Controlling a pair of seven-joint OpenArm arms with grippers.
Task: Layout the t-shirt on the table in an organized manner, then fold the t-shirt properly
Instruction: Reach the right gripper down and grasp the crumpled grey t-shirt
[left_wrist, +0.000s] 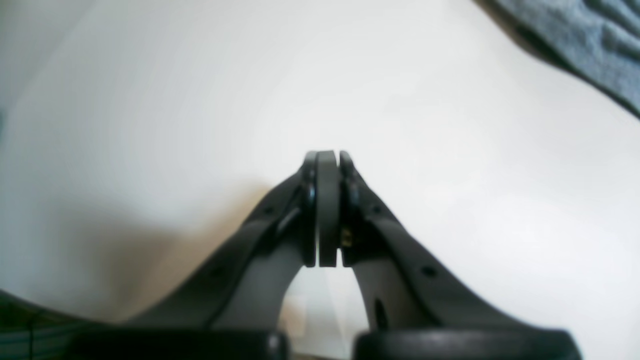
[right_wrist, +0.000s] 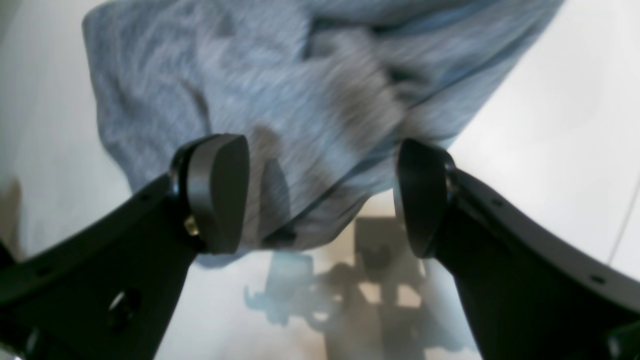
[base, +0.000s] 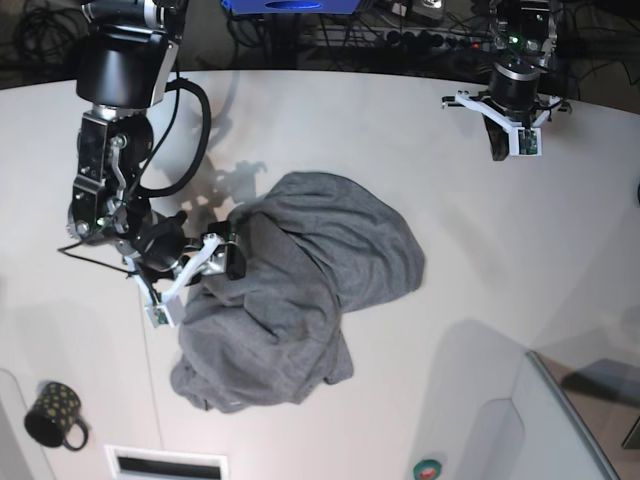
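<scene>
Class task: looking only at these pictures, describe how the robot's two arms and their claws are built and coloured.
Both arms have black cylindrical joint housings with silver metal bands. A thick black cable loops beside the right arm. Each wrist carries white bracket plates. The left claw and right claw share curved matte black fingers with small round holes, ending in rounded dark grey pads, with a small brass-coloured fitting beside the pad.

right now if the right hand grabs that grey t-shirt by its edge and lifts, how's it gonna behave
The t-shirt would probably go floppy: it lies bunched in soft folds on the table, so the rest would likely drape and drag. It looks light, thin knit fabric. It seems unlikely to slip once pinched, yet the open right hand might catch several layers at once.
</scene>
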